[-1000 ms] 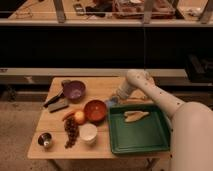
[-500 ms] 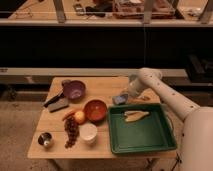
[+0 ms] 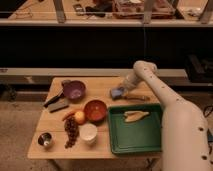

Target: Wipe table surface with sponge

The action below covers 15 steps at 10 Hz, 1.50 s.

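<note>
A: What's your support surface?

B: You've got the table surface (image 3: 102, 86), light tan wood planks, filling the lower middle of the frame.

A: Left side?

B: Purple bowl (image 3: 74, 90) upper left, dark grey block with black handle (image 3: 56, 102) just beside it. Small metal cup (image 3: 45, 140) at lower left.

A: Centre?

B: Orange bowl (image 3: 95, 110), an orange fruit (image 3: 79, 116) touching its left side, dark grapes (image 3: 71, 131) below that, white cup (image 3: 88, 133) next to them.

A: Right?

B: Green tray (image 3: 135, 135) covers the lower right. Above it you see the sponge (image 3: 117, 92) on the wood, with the gripper (image 3: 122, 91) right at it at upper centre-right.
</note>
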Available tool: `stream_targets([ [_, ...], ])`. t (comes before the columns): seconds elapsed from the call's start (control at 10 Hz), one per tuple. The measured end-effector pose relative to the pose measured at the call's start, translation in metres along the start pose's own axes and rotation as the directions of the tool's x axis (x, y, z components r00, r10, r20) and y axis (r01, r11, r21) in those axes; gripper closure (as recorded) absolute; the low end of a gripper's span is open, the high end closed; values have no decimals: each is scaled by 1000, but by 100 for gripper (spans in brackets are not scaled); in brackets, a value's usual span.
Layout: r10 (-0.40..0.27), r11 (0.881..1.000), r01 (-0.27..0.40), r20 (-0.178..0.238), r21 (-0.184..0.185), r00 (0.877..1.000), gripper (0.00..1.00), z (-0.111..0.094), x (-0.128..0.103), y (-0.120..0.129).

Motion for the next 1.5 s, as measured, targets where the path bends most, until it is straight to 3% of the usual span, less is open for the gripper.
stream_targets([
  [0.2, -23, 1000, 23, 11, -1, 1000, 100, 5, -10, -8],
  [0.4, -74, 997, 75, 53, -5, 996, 100, 13, -42, -17],
  [0.8, -134, 990, 139, 121, -37, 984, 100, 7, -81, 25],
  [1.1, -114, 991, 121, 111, -62, 987, 100, -6, -65, 57],
  [1.3, -69, 995, 74, 71, -61, 995, 100, -18, -41, 73],
  [1.5, -28, 999, 29, 12, -38, 1000, 100, -30, -19, 73],
])
